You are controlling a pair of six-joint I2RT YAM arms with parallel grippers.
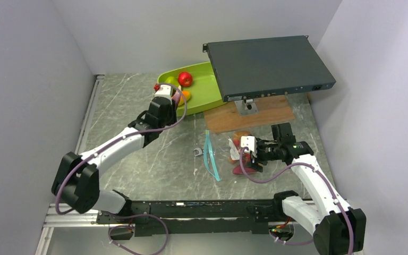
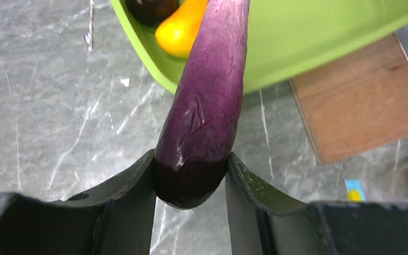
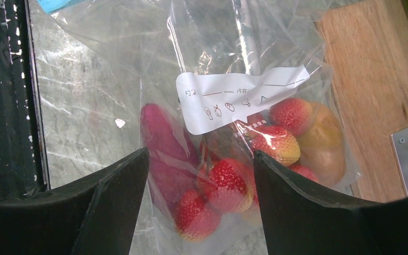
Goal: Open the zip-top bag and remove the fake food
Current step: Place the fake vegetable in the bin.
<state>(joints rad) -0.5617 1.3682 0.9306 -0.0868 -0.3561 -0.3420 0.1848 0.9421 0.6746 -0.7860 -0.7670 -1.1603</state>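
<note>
The zip-top bag, clear and crumpled, is packed with fake food and straddled by the wide-open right gripper. An eggplant is clamped by the left gripper at the green tray.

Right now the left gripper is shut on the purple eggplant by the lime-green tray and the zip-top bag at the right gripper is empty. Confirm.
Wrong on the bag: the right wrist view shows the zip-top bag at the right gripper holding red berries, a purple piece and an orange fruit. The left gripper is shut on the purple eggplant by the lime-green tray.
</note>
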